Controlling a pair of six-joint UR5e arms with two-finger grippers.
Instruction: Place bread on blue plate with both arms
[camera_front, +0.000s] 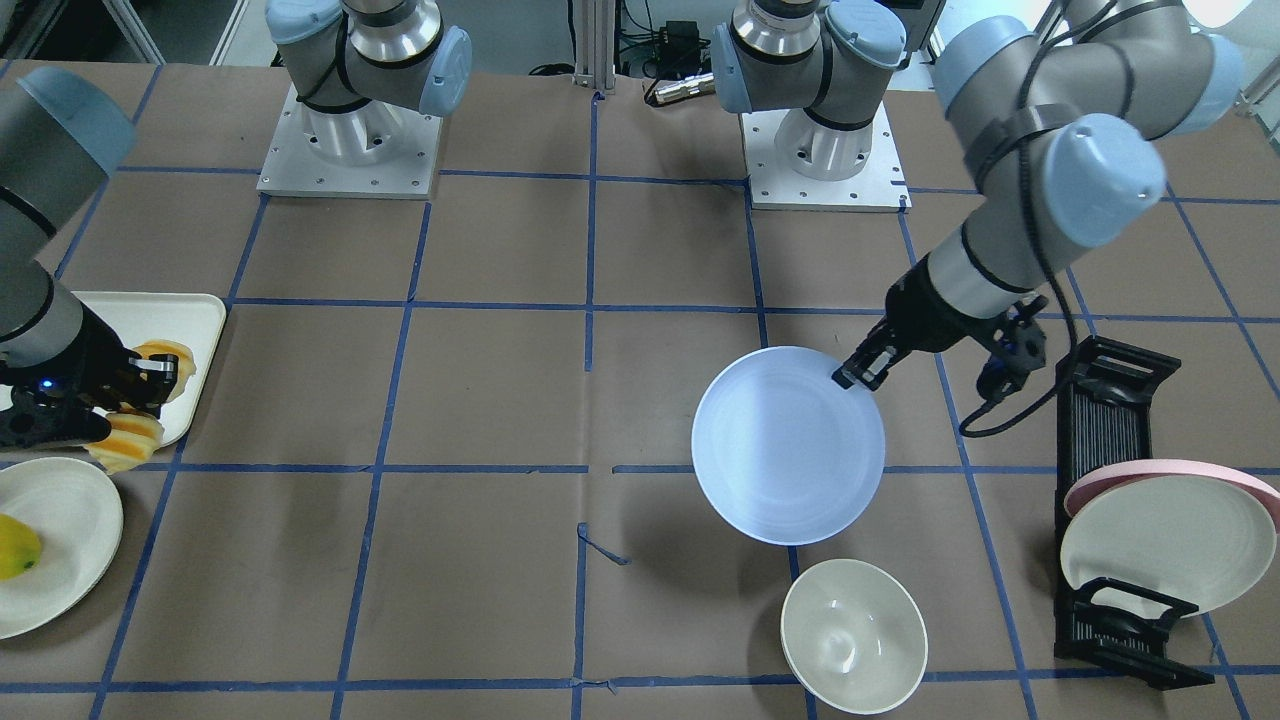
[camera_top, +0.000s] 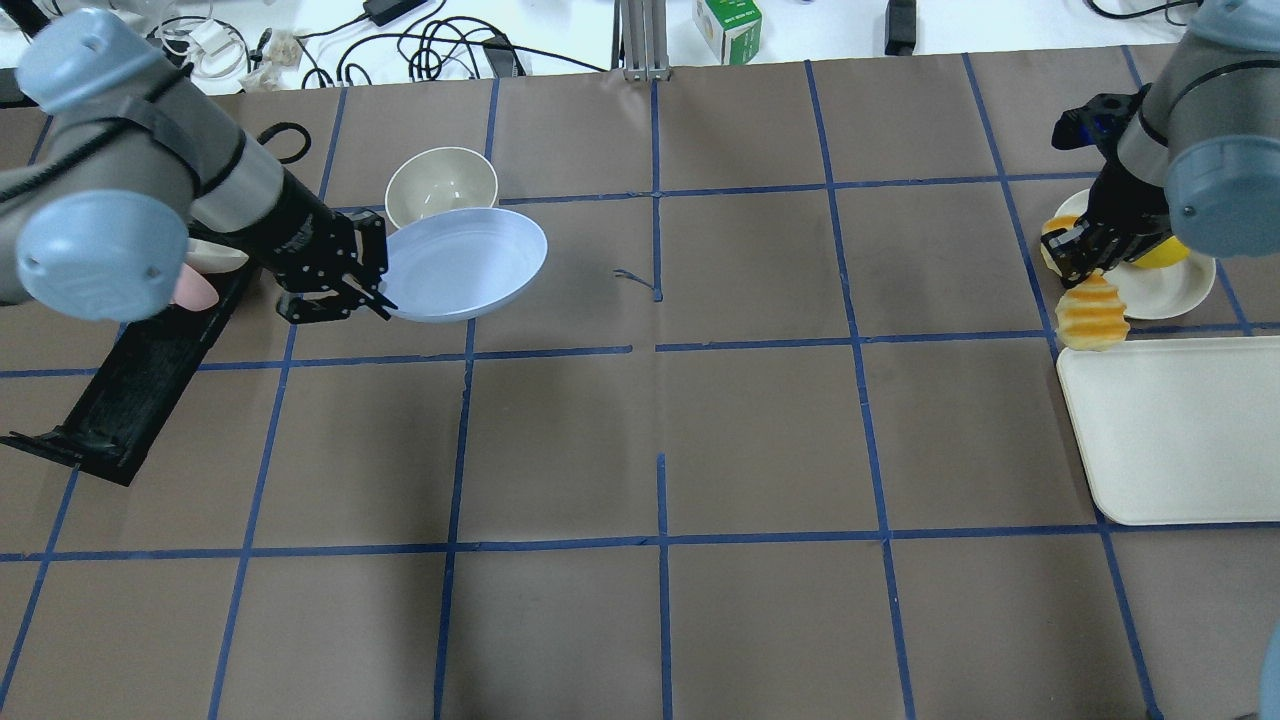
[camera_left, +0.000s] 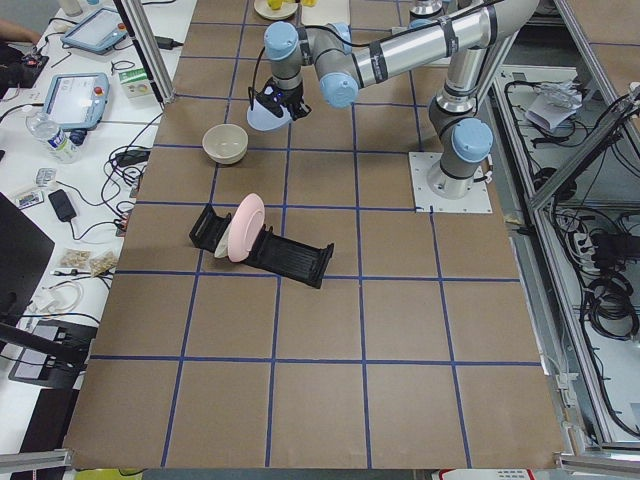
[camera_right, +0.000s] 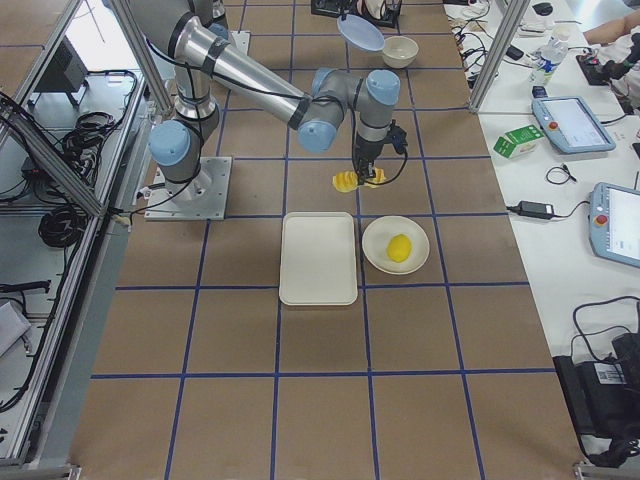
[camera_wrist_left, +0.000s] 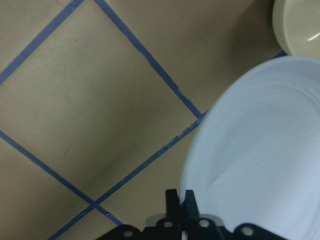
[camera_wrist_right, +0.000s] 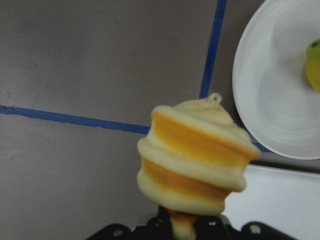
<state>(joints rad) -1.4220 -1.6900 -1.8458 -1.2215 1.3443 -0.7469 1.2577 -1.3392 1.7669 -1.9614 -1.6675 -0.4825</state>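
Both arms are loaded. The left tool (camera_top: 378, 296) is clamped on the rim of the blue plate (camera_top: 465, 262), holding it tilted above the tabletop (camera_top: 660, 620), just beside a cream bowl (camera_top: 440, 183). Across the room, the right tool (camera_top: 1078, 258) is closed around the bread (camera_top: 1092, 315), which hangs clear of the tabletop by the corner of the white tray (camera_top: 1180, 440). The loaf pokes out both sides of the fingers, its long axis roughly crosswise to them. Plate and bread are well apart, and from the bread the plate lies straight across toward the robot's left. I'd guess they must meet near the middle.
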